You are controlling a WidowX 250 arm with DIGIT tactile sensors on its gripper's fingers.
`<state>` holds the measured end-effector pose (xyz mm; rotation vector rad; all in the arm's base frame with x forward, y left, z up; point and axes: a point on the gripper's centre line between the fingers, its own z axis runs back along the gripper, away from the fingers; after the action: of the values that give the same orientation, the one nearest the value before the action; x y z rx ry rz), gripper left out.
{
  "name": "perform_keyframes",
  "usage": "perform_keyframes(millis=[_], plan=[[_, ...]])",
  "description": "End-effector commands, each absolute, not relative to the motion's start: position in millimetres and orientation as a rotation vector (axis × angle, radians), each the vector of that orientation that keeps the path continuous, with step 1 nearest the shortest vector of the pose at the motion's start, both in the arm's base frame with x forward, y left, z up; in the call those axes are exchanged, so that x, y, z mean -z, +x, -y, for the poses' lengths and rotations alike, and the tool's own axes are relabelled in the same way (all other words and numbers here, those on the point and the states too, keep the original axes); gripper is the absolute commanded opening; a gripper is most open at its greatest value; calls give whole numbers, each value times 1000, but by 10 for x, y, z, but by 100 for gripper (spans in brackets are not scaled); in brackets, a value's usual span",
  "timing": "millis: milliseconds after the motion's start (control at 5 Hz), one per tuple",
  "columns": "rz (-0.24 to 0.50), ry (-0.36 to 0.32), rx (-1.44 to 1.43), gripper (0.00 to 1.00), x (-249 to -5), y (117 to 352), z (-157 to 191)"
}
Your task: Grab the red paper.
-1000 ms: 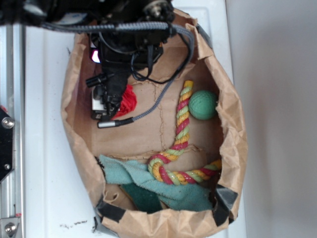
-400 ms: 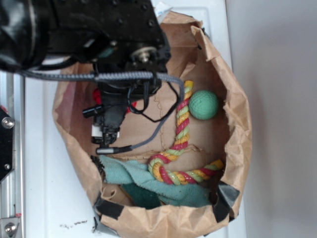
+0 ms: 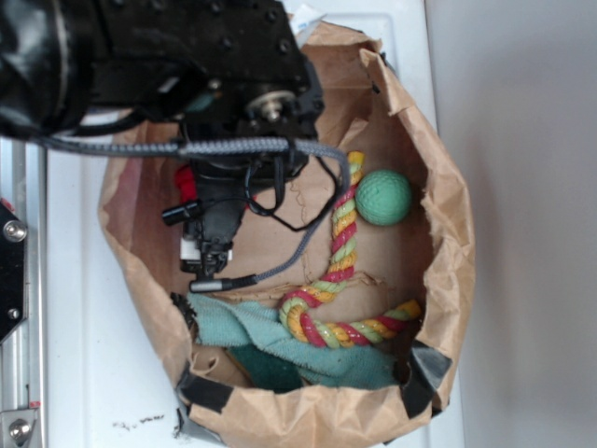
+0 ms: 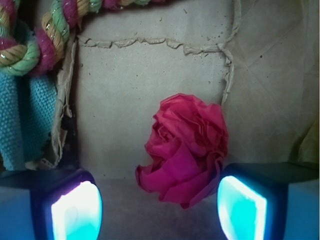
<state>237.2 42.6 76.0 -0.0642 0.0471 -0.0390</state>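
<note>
Your crumpled brown paper bag [image 3: 438, 252] on the white bench [image 3: 79, 373] holds everything. The jaws [image 4: 157, 210] stand wide and empty, so the grab is not yet made: closing and lifting remain. The crumpled bright red paper wad [image 4: 186, 150] lies between and just ahead of them, nearer the right-hand pad in the wrist picture. The exterior view shows only a red sliver beside the arm; the wrist view shows the whole wad.

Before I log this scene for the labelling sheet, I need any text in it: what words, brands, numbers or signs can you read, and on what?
None can be read.
The paper bag, red paper, twisted rope, green ball and teal cloth show no print.
The gripper and arm show no legible marking.
</note>
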Motion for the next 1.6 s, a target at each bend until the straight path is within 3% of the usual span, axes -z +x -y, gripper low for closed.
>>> perform_keyframes(millis=[0, 400, 1000, 1400], plan=[[-5, -24, 27, 100, -800, 2563, -501], [52, 52, 69, 100, -553, 2594, -490], [-25, 68, 177, 100, -235, 2297, -327], [-31, 106, 189, 100, -150, 2268, -325]])
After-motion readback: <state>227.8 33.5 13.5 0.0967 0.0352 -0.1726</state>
